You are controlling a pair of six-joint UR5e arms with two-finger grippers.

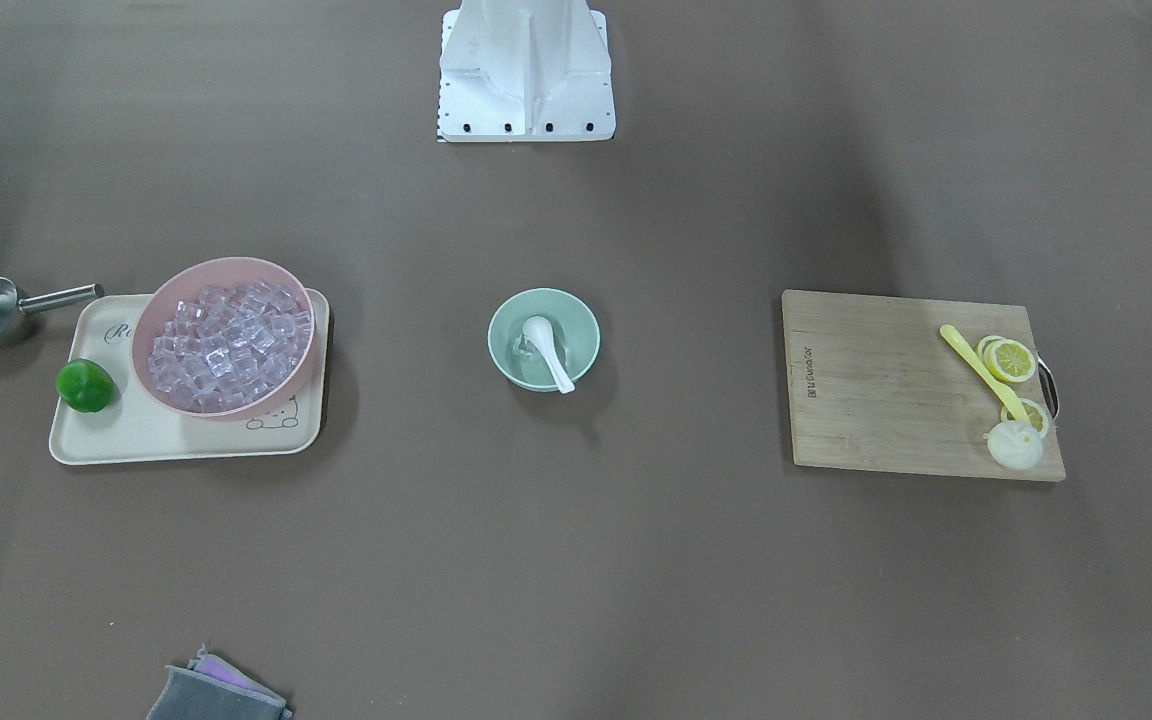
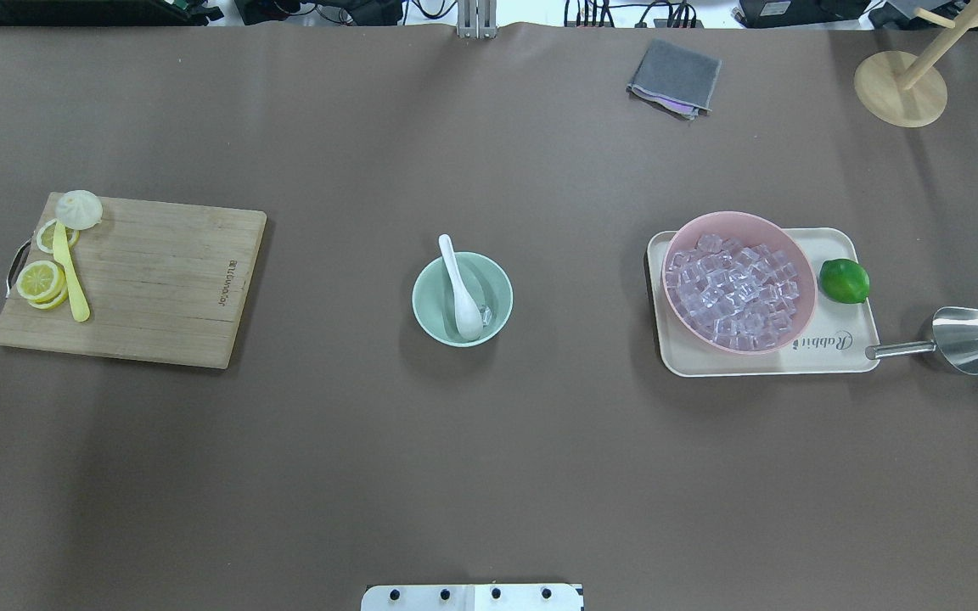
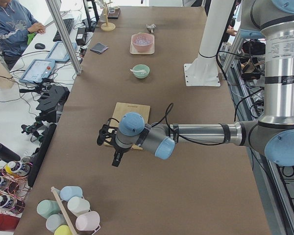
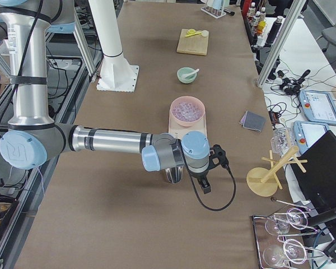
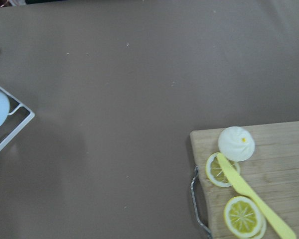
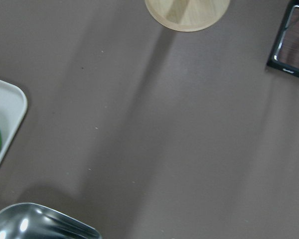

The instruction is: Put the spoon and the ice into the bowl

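Note:
The mint-green bowl (image 2: 434,301) stands at the table's centre and also shows in the front view (image 1: 581,330). The white spoon (image 2: 461,293) lies in it, its handle over the far rim. A clear ice cube (image 2: 486,316) lies in the bowl beside the spoon. Many more ice cubes (image 2: 735,288) fill the pink bowl (image 2: 799,271). My left gripper (image 3: 107,138) hangs beyond the cutting board's end, far from the bowl. My right gripper (image 4: 217,157) hangs over the steel scoop's end of the table. Both are open.
The pink bowl and a lime (image 2: 844,280) sit on a cream tray (image 2: 829,352). A steel scoop (image 2: 964,339) lies beside the tray. A wooden cutting board (image 2: 158,280) holds lemon slices, a yellow utensil and a bun. A grey cloth (image 2: 674,76) and a wooden stand (image 2: 901,89) are at the far edge.

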